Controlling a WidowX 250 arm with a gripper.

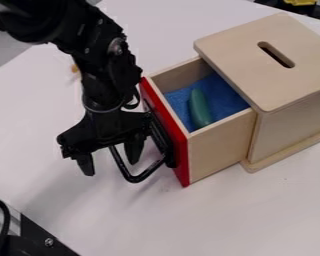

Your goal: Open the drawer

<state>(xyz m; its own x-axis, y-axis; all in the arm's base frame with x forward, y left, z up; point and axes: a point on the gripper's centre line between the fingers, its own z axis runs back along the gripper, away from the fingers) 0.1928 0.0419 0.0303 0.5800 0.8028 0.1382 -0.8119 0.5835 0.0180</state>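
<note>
On the white worktop (256, 215), to the left of the pale wooden box (293, 117), the black two-finger end effector (110, 160) hangs pointing down with its fingers spread apart, one of them within the outline of the looped black bar handle (148, 174). The handle is mounted on the red front panel (179, 150) of the light wooden drawer (221, 144), which stands extended from the left side of the box, exposing a blue lining (221, 99) and an elongated green object (199, 108) lying on it. The box top carries a rounded slot (276, 54).
</note>
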